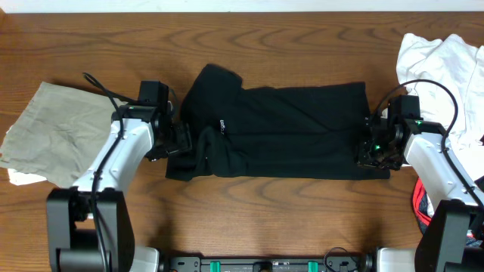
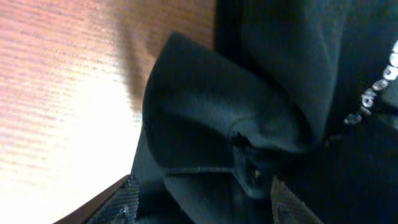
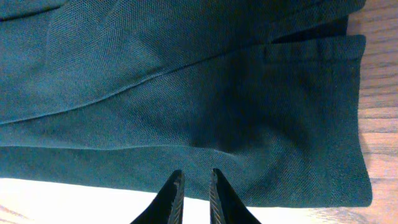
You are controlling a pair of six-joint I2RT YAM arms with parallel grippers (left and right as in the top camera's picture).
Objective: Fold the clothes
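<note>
A brown wooden table (image 1: pixel 302 30) carries a black short-sleeved collared shirt (image 1: pixel 287 140), folded lengthwise at its centre. A crumpled khaki garment (image 1: pixel 53 128) lies far left and a white one (image 1: pixel 446 60) far right. The left gripper (image 2: pixel 202 193) gapes wide around the bunched sleeve. The right gripper (image 3: pixel 196 180) is nearly closed at the hem.

Overhead: looking straight down on the desk (image 1: pixel 302 30) from well above, taking in both arms (image 1: pixel 121 159) and the whole black shirt (image 1: pixel 287 136). Left wrist: riding very close, facing past the left claw (image 2: pixel 205 202) onto the shirt's collar end, bare desk at left. Right wrist: looking down close past the right claw (image 3: pixel 194 193) onto the hem end. Sharing the shirt across all three.
</note>
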